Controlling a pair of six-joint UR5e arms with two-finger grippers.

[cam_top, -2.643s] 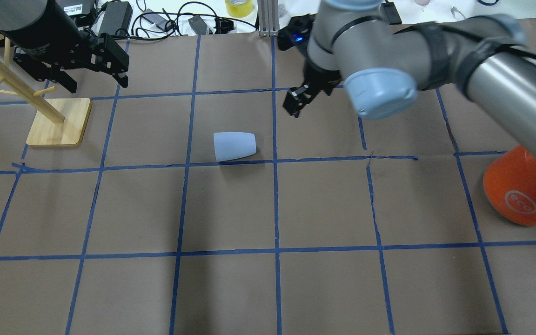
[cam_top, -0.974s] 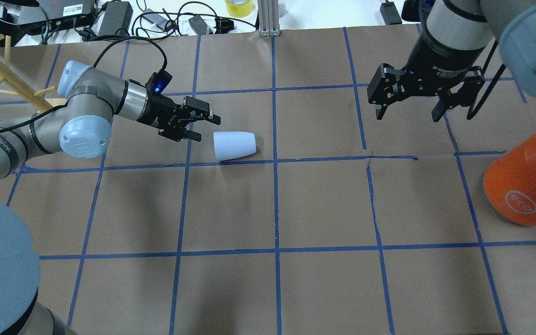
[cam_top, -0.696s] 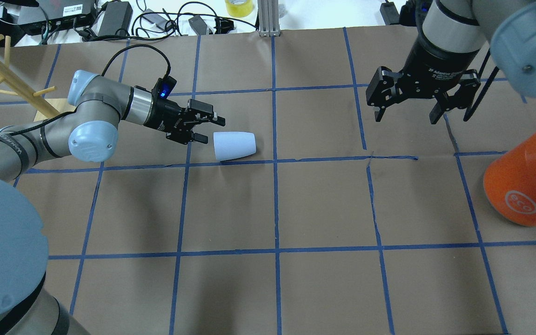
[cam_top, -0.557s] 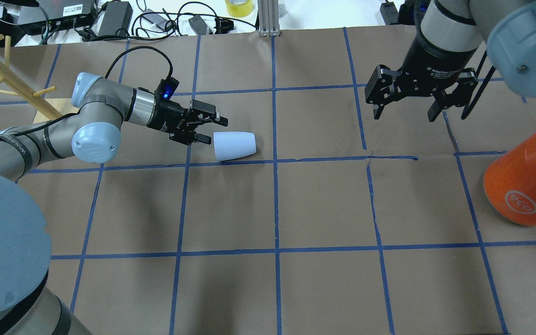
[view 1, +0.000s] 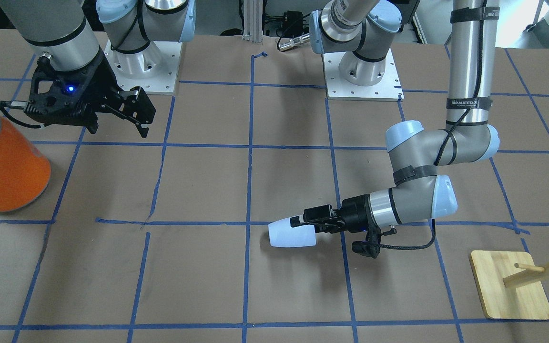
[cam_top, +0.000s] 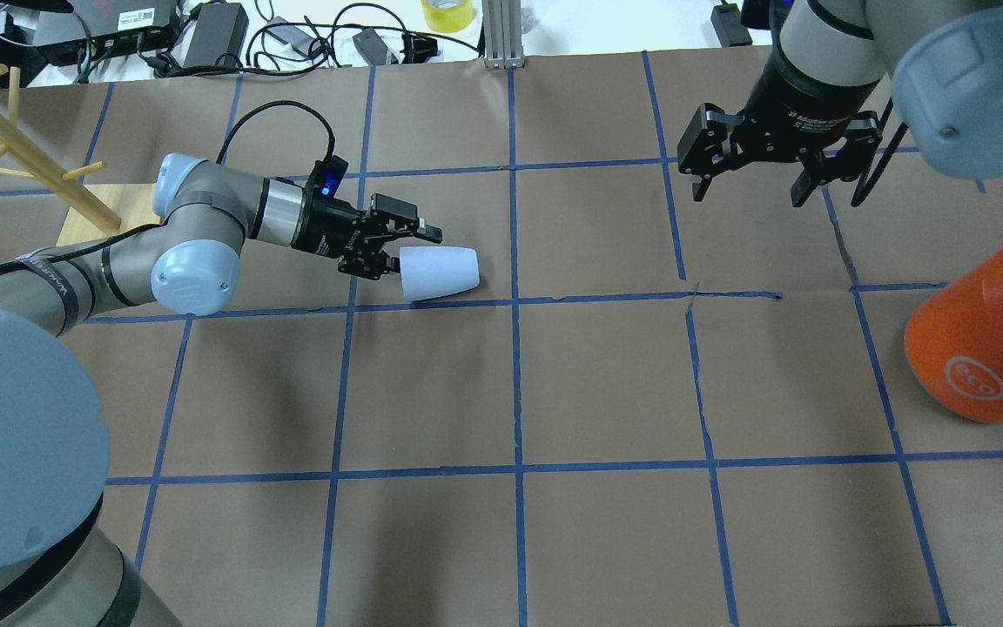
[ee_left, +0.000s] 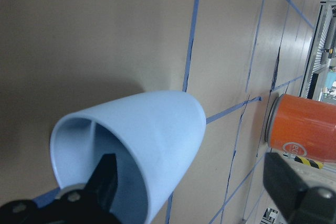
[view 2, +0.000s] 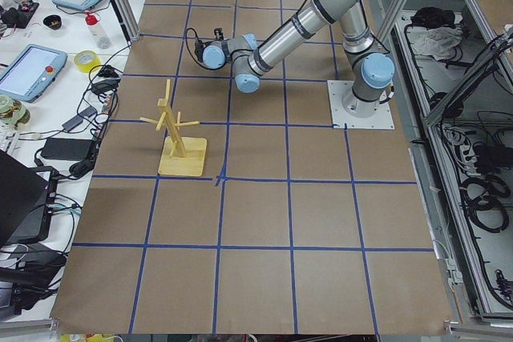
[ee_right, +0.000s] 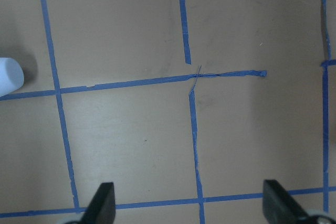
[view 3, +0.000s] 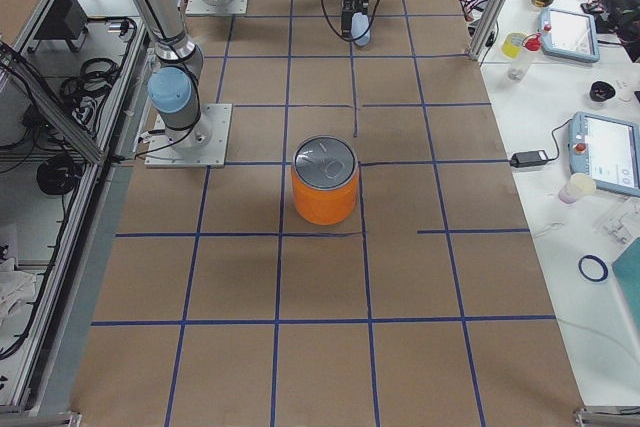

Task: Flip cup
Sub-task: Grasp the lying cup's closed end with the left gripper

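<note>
Grasp-approach step. I am holding the left end effector (cam_top: 410, 251) at the mouth of the cup (cam_top: 439, 273), which is lying on its side on the worktop (cam_top: 606, 383), rim toward the arm. The jaws are standing apart, one finger inside the rim and the other outside the wall, gripping nothing. Next, I judge: pinching the wall, lifting, rotating the cup onto its end. The right end effector (cam_top: 750, 196) is hovering open and empty. I am counting one cup, one orange can (cam_top: 976, 348), one wooden rack (view 1: 508, 286).

Silver tubes (view 1: 465, 47), pale-blue joint caps (cam_top: 192, 277), black cable (cam_top: 284, 103), blue light (cam_top: 325, 181), probably LED.
</note>
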